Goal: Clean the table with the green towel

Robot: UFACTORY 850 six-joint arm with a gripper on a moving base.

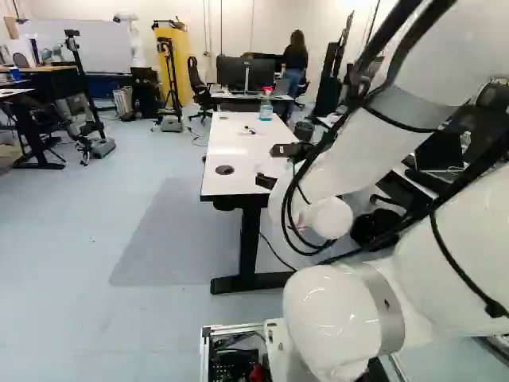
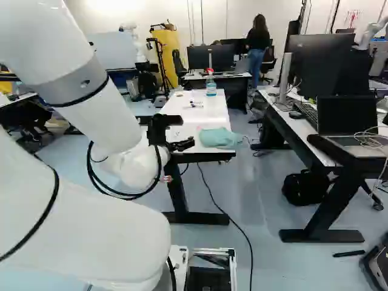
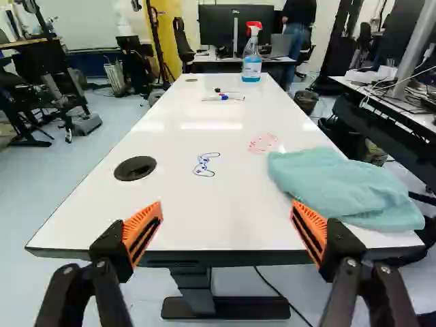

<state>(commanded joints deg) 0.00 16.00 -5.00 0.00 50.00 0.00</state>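
Tool (image 2: 188, 131) released, fingers wide apart. Green towel (image 3: 334, 184) is flat-ish and rumpled on the white tabletop (image 3: 197, 221), at the near corner on the right in the right base view.

View diffs: left base view has the towel blocked by the arm (image 1: 382, 143); right base view and wrist view show it. Near grommet (image 3: 135, 168) shows in left base and wrist views; arm covers that spot in right base view. The drawings only read clearly in the wrist view. Wrist view also has both orange pads facing each other across the gap, with one finger overlapping the towel's near side in the picture; can't tell if they touch.

Counts: 1 towel. 1 spray bottle (image 3: 251, 63), upright at the far end, red head, blue liquid. 2 drawings: blue gamepad outline (image 3: 204, 165) roughly mid-width, red scribble (image 3: 263, 142) just beside the towel. 2 round grommets, one near, one far. Markers (image 3: 223, 97) lie bunched in front of the bottle, overlapping, exact number can't tell.

Towel orientation: long axis slants across the tabletop. Inner end by the red scribble, outer end toward the near corner, running out over the long edge.
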